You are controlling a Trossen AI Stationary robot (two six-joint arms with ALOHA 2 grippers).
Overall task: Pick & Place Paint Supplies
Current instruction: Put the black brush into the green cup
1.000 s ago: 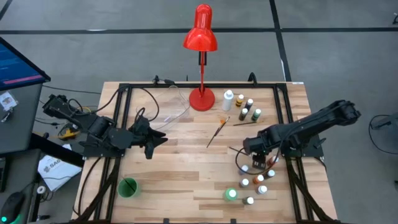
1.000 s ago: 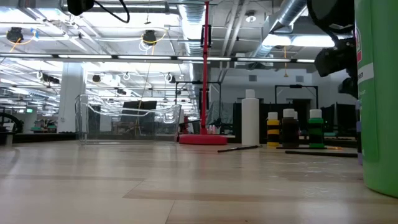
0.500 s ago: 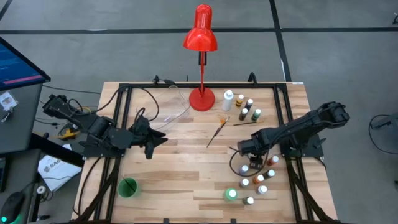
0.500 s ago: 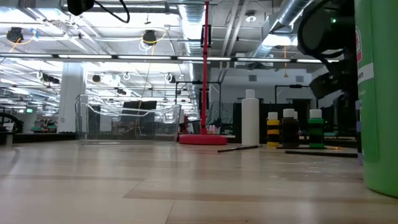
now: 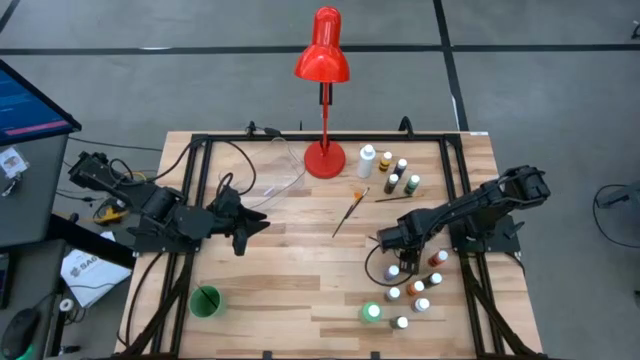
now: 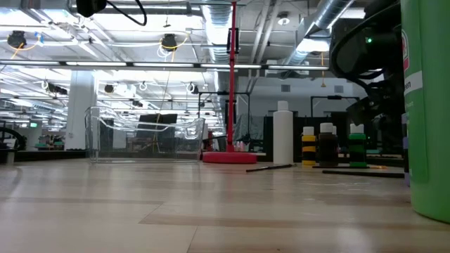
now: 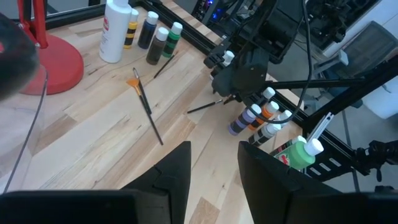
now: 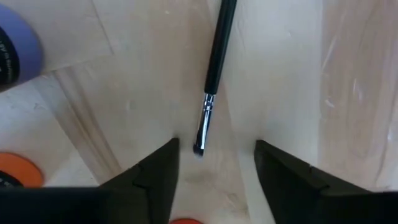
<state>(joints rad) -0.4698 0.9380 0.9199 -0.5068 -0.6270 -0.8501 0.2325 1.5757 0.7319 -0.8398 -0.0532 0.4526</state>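
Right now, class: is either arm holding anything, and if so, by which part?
Nothing is held. The right gripper has open jaws straddling a brush lying on the table, near its tip. The left gripper is empty.

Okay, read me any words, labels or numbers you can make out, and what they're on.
None can be read.
Big green bottle: label print at its edge, cut off and blurred.
White bottle: red marking, too small.
Purple-capped bottle: dark print, blurred.

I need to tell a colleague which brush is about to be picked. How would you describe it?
Start at the red lamp, then go to the bottle cluster on the table's right side. The dark brush lies flat just beside it, between the right pincer's open fingers; unlike the orange-tipped brush, it has a dark tip.
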